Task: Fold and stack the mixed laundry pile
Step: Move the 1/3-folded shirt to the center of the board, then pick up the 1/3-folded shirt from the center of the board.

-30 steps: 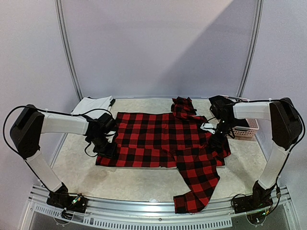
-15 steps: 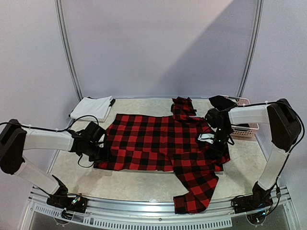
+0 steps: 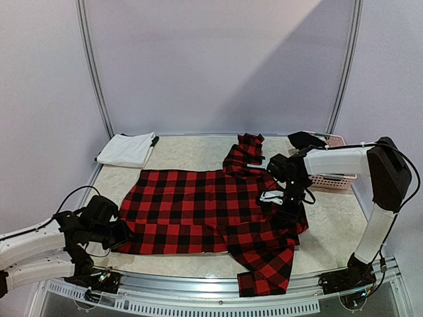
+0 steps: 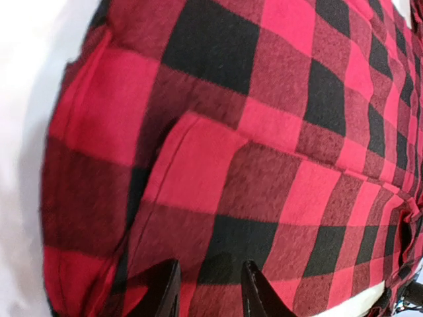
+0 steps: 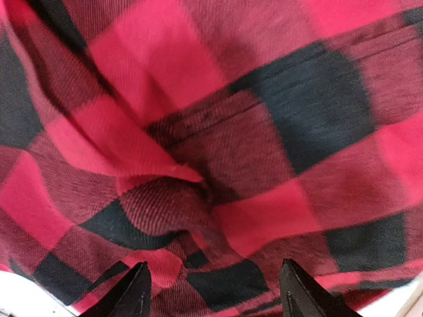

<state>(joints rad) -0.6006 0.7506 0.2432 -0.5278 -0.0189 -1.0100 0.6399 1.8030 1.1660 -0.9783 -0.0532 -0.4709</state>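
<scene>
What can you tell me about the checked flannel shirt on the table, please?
The flannel shirt is red-and-black checked, soft and woven-looking. It lies spread mostly flat across the table, with a bunched part at the far side and one sleeve trailing to the near edge. The left claw rests partly open on its left edge. The right claw sits on its right side, with cloth puckering beneath it.

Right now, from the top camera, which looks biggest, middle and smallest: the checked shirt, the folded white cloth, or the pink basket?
1. checked shirt, by far the largest.
2. folded white cloth.
3. pink basket, but it is partly hidden, so second and third are unsure.
</scene>
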